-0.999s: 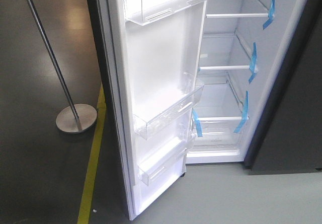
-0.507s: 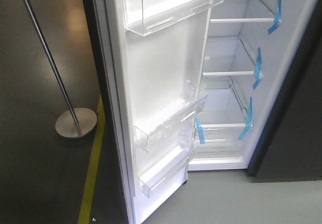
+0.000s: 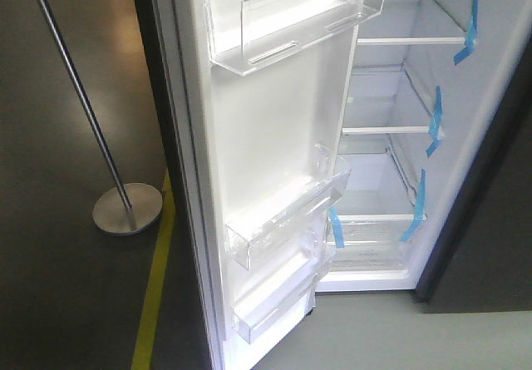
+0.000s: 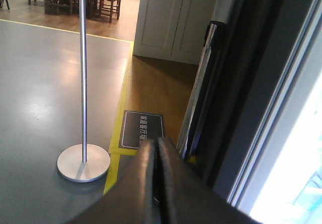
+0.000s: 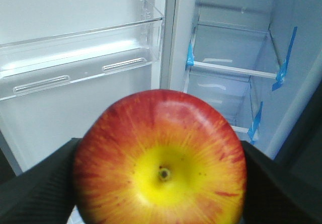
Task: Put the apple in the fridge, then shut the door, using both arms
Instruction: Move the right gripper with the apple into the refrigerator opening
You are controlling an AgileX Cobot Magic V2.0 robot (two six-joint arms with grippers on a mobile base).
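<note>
The right end effector [image 5: 160, 196] grips the apple [image 5: 160, 158] in front of the open fridge [image 3: 378, 87]. The left end effector [image 4: 155, 151] is closed on nothing, outside the fridge's door [image 3: 274, 129]. The apple should clear the door's edge and settle gently on a shelf [image 3: 391, 129]. Shelves and door bins [image 3: 287, 21] look bare, though the lowest drawer is hard to read.

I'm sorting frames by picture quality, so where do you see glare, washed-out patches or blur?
Front view: the door has its inner face washed out white. Left wrist view: glare on the floor, and the left gripper is close and blurred. Right wrist view: the apple is slightly soft, and the fridge interior is tinted blue.
</note>
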